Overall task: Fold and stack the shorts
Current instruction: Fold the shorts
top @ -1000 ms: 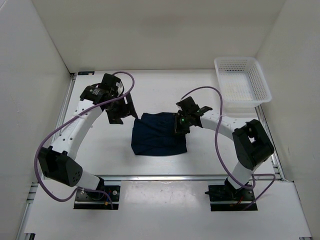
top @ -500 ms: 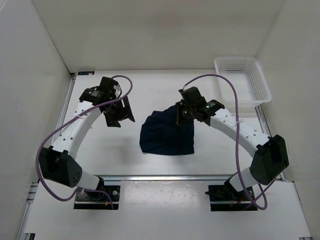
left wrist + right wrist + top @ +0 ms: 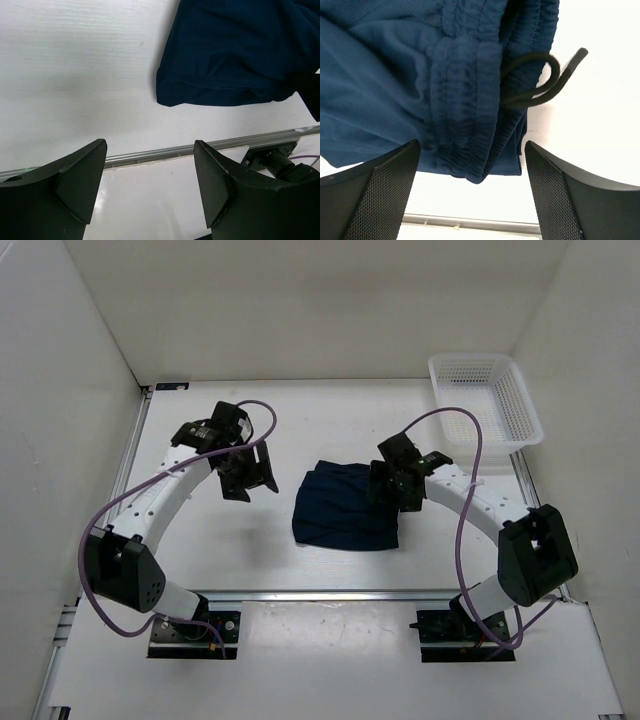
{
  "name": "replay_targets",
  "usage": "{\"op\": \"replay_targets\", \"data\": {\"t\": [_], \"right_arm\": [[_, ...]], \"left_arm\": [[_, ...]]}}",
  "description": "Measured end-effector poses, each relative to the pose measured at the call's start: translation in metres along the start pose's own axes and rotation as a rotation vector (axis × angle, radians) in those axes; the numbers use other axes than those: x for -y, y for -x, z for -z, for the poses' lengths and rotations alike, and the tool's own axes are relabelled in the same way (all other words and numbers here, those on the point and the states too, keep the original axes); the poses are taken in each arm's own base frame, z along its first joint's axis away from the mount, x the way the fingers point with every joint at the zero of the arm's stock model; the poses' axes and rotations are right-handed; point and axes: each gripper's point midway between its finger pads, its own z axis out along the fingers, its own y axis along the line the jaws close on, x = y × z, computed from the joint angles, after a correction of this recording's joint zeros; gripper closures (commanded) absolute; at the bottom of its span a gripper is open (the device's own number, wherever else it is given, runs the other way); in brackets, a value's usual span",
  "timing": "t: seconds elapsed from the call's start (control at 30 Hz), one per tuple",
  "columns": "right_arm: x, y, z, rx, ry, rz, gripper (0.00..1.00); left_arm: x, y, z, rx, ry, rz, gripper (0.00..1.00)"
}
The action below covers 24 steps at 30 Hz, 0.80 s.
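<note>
The shorts lie folded into a dark navy bundle on the white table, between the two arms. In the right wrist view the shorts show their ribbed waistband and a looped black drawstring. My right gripper hovers over the bundle's right edge. It is open, its fingers either side of the waistband fold and not touching it. My left gripper hangs left of the shorts, clear of them. It is open with nothing in it, and the shorts lie ahead to its right.
A white mesh basket stands at the back right corner of the table. A metal rail runs along the table's near edge. White walls enclose the table on the left, back and right.
My right gripper carried the shorts a little to the right, set them down and opened. My left gripper shifted slightly right and nearer, still open.
</note>
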Motion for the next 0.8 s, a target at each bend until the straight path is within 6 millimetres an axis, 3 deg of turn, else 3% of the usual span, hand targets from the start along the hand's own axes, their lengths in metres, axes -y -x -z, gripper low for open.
{"op": "replay_targets", "data": {"t": [0.1,0.2,0.37,0.5,0.6,0.8], "right_arm": [[0.003,-0.004,0.002,-0.015,-0.012,0.003,0.11],[0.006,-0.003,0.010,-0.007,-0.025,0.003,0.23],[0.003,0.020,0.048,0.109,0.007,-0.020,0.87],[-0.011,0.043,0.065,0.170,0.050,-0.032,0.95],[-0.021,0.050,0.043,0.141,0.039,-0.018,0.98],[-0.009,0.026,-0.050,-0.056,-0.101,0.011,0.99]], "left_arm": [[0.003,-0.003,-0.008,-0.021,-0.002,-0.010,0.19],[0.009,-0.007,-0.016,-0.042,-0.003,-0.032,0.20],[0.014,-0.013,-0.021,-0.061,-0.004,-0.056,0.20],[0.015,-0.012,-0.022,-0.058,-0.005,-0.058,0.20],[0.014,-0.012,-0.022,-0.054,-0.001,-0.057,0.21],[0.011,-0.011,-0.022,-0.050,0.016,-0.057,0.21]]}}
